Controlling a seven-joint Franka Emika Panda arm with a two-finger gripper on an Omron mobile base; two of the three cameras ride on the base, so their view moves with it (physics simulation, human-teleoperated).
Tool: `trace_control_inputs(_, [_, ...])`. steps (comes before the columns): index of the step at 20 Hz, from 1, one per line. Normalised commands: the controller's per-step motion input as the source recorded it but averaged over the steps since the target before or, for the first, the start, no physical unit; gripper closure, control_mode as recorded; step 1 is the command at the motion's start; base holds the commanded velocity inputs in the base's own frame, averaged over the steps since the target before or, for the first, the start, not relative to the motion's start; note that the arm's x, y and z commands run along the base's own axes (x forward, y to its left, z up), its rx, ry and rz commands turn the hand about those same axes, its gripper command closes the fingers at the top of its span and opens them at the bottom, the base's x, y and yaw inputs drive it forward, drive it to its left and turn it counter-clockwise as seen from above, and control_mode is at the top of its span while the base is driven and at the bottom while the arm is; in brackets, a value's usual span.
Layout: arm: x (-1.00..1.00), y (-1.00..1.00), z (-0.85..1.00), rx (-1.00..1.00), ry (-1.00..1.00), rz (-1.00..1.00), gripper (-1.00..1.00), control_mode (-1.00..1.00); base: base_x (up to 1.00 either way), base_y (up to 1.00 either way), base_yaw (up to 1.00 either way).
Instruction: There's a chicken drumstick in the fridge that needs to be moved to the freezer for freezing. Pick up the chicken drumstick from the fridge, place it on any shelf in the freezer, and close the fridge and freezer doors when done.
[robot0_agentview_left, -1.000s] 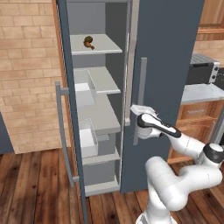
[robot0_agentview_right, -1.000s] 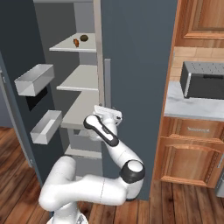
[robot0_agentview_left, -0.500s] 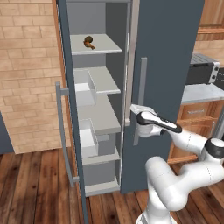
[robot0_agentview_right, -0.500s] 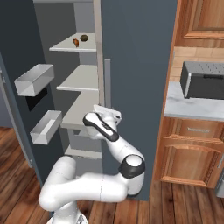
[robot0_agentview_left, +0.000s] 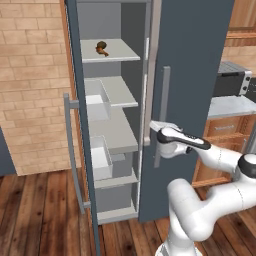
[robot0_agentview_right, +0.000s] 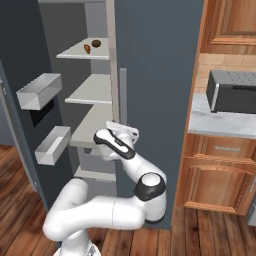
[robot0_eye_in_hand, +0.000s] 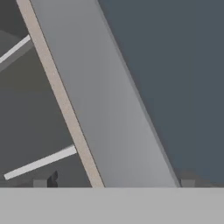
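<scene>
Gripper spread wide, empty, at mid-frame of the left base view, at the closed fridge door, fingers either side of its long vertical bar handle. In the hand view, fingertips straddling a pale grey bar handle running diagonally from upper left to lower right. Up and to the left of the gripper, well apart: the chicken drumstick, on the top shelf of the open narrow compartment, beside a dark round lump. Long axis roughly level along the shelf. Likely next: work on the door handle, not a reach upward.
</scene>
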Motion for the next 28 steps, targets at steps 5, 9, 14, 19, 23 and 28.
trace_control_inputs(5, [-0.02, -0.44, 0.15, 0.0, -0.18, -0.07, -1.0, -1.0, 0.0, 0.0, 0.0])
trace_control_inputs(9, [0.54, -0.13, 0.01, 0.0, -0.1, -0.09, -1.0, -1.0, 0.0, 0.0, 0.0])
trace_control_inputs(14, [1.0, 0.11, 0.0, 0.0, -0.04, 0.0, -1.0, -1.0, 0.0, 0.0, 0.0])
trace_control_inputs(19, [1.0, -0.07, 0.0, 0.0, 0.0, 0.0, -1.0, -1.0, 0.0, 0.0, 0.0])
trace_control_inputs(23, [0.95, -0.41, 0.0, 0.01, 0.0, -0.02, -1.0, -1.0, 0.0, 0.0, 0.0])
trace_control_inputs(28, [0.51, -0.49, 0.01, 0.0, -0.03, -0.02, -1.0, -1.0, 0.0, 0.0, 0.0])
